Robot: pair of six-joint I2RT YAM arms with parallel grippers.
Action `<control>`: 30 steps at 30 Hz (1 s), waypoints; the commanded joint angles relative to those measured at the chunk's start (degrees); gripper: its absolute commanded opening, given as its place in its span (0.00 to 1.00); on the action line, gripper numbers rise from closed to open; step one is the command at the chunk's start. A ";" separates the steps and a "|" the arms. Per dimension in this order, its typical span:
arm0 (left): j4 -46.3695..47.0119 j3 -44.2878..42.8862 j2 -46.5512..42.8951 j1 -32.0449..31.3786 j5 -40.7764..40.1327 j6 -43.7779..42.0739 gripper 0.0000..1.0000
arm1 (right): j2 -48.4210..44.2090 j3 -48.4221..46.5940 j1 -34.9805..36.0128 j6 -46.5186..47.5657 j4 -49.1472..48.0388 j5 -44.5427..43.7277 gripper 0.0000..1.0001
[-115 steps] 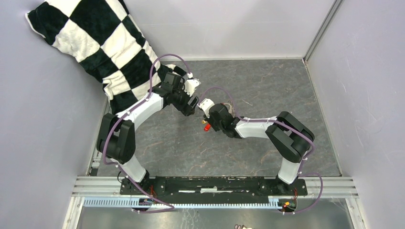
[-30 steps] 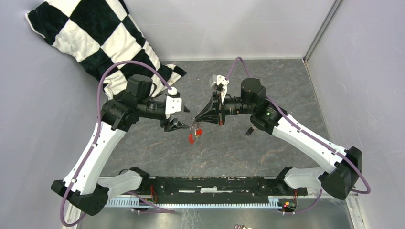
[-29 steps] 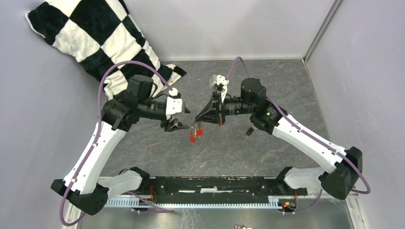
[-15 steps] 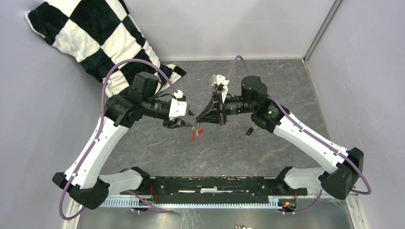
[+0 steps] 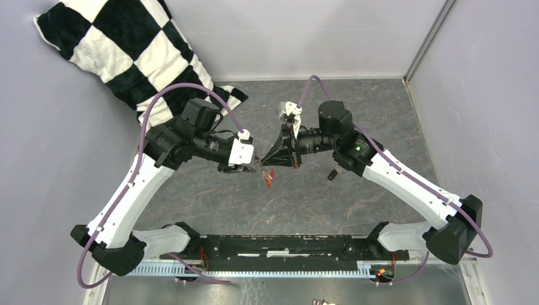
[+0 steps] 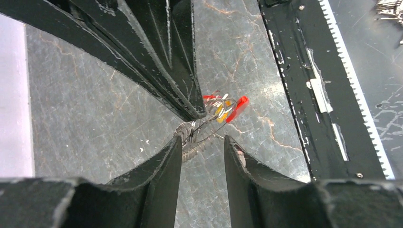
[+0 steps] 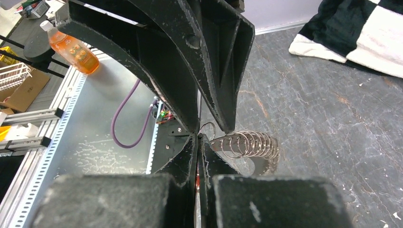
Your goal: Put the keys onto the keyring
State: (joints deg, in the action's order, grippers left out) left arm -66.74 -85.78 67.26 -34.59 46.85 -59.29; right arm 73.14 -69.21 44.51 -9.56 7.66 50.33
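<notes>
The main risk is lying in the grip. The right gripper [image 7: 198, 138] is pressing its fingers fully together on what is looking like the thin grey metal wire keyring [image 6: 202, 129], and so thin a wire is offering little to pinch. If the left gripper [image 6: 203, 142] is pushing or closing off-centre, I am judging that the loop could twist out. It would then drop, with the small keys with red and yellow plastic heads [image 6: 236, 107], onto the grey marbled table [image 5: 356, 203]. The two pairs of black fingers are also standing tip to tip, so they could knock each other.

The left gripper is standing with its jaws apart and is clamping nothing. In the left wrist view the keyring is hanging in the air just before the gap, at 12 o'clock, touching the right gripper's tip. The keys are dangling beyond it at 1 o'clock. A silvery coil of wire turns [image 7: 252, 144] is sitting against one left finger; I cannot tell whether it is belonging to the keyring.
</notes>
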 commanded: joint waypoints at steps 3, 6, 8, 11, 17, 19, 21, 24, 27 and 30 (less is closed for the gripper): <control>3.37 -1.49 -0.21 -0.62 -1.35 -2.42 0.39 | -0.01 -3.12 0.24 1.53 -0.82 0.93 0.00; 3.84 -1.39 -0.21 -0.67 -1.01 -1.83 0.35 | 0.27 -3.13 0.39 1.56 -0.73 0.91 0.00; 4.05 -1.34 -0.05 -0.89 -0.50 -1.61 0.35 | 0.34 -3.12 0.37 1.39 -0.97 0.91 0.00; 4.03 -1.22 0.29 -1.62 -0.37 -1.50 0.34 | 0.39 -2.90 0.56 1.13 -1.46 1.00 0.00; 4.88 -0.50 0.59 -2.64 -1.42 -0.93 0.15 | -0.13 -2.78 0.68 0.35 -2.31 0.91 0.00; 4.91 0.33 0.24 -2.76 -2.47 -1.78 0.05 | -0.65 -2.74 0.71 0.43 -2.35 0.84 0.00; 4.97 0.79 -0.37 -2.80 -3.19 -2.76 0.02 | -1.61 -2.64 0.62 1.03 -2.06 0.11 0.00; 6.07 2.07 -1.69 -2.79 -3.15 -2.88 0.02 | -3.44 -2.25 0.40 2.02 -1.35 -1.63 0.00; 8.54 3.46 -3.58 -2.82 -2.44 -2.35 0.02 | -5.47 -1.92 -0.11 4.50 1.45 -4.46 0.27; 12.99 5.56 -6.58 -2.79 -0.12 -2.33 0.02 | -8.82 0.01 -0.46 7.57 3.00 -7.64 0.49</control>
State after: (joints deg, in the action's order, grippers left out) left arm -60.40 -82.06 64.69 -37.17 44.51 -59.68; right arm 69.93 -69.30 44.60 -6.28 10.79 46.87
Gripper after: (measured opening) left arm 0.043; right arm 0.400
